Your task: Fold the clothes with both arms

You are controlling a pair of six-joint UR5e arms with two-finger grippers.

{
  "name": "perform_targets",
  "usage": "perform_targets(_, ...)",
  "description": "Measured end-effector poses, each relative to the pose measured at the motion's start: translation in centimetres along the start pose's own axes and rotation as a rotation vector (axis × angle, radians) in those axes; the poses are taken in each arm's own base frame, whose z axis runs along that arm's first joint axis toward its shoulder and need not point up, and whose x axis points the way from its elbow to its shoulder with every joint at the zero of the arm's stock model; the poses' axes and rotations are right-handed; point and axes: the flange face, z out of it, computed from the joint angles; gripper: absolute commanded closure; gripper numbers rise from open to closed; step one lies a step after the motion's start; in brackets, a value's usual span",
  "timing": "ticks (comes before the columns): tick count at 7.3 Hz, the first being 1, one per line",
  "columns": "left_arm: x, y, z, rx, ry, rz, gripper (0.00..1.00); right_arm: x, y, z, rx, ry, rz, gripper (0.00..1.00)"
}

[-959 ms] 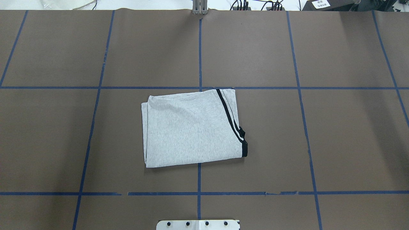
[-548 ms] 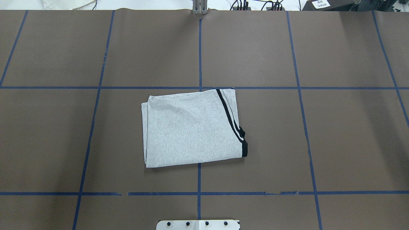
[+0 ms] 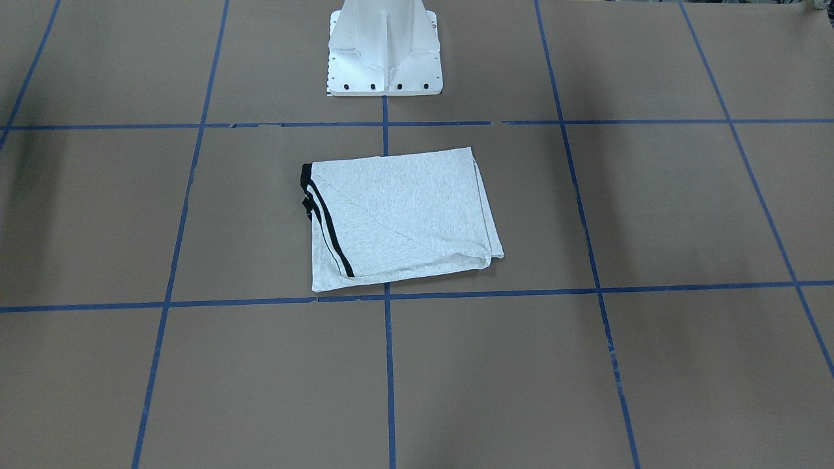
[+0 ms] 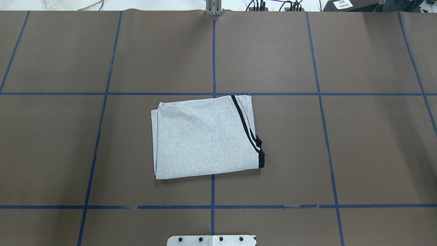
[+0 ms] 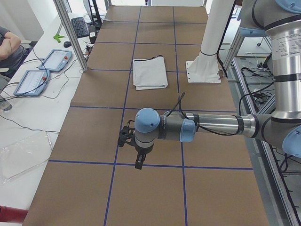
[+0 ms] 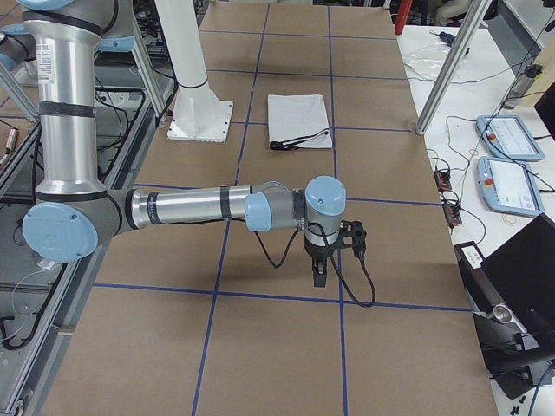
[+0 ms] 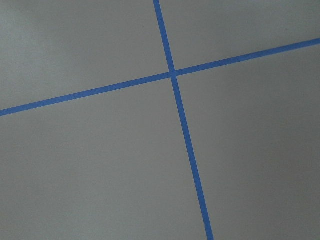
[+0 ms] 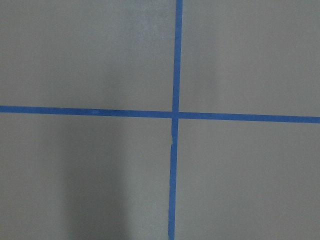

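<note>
Table (image 4: 375, 136): A brown-covered surface fills every view, ruled into large squares by blue tape lines (image 4: 213, 51).
Left arm (image 5: 216, 126): In the left side view it reaches out level over the table end nearest that camera, wrist turned down.
Right arm (image 6: 191, 208): In the right side view it mirrors that pose, stretched level over the opposite end of the table.
Pedestal (image 3: 384, 58): The white metal base stands at the robot's edge of the table, on the centre tape line.
T-shirt (image 4: 201, 136): The heather-grey garment lies folded into a rough rectangle at the middle of the table, flat, just in front of the pedestal, with nothing touching it.
Left gripper (image 5: 139, 162): It hangs pointing down over a tape line, well apart from the T-shirt, which lies farther up the table; whether its fingers are spread or closed cannot be told.
Right gripper (image 6: 318, 276): It also points down near a tape line, well apart from the T-shirt; its finger gap cannot be judged either.
Stripes (image 4: 244, 123): Two black bands run diagonally down the fold's right side in the overhead view.
Collar (image 4: 261, 160): A black edge shows at the near right corner.
Wrist views: Each shows only brown surface and a tape crossing.
</note>
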Motion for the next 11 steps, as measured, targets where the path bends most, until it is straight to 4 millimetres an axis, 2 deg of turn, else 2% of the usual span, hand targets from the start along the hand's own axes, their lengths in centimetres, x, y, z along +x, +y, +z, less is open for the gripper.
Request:
perform_targets(2,0.01,0.01,0.0,0.0,0.0,0.0,0.0,0.22,0.75,0.32,0.012,-0.007,-0.009,0.0)
perform_targets(11,0.02,0.05,-0.06,0.001,0.0,0.0,0.0,0.5,1.24,0.58,0.009,-0.006,-0.006,0.0)
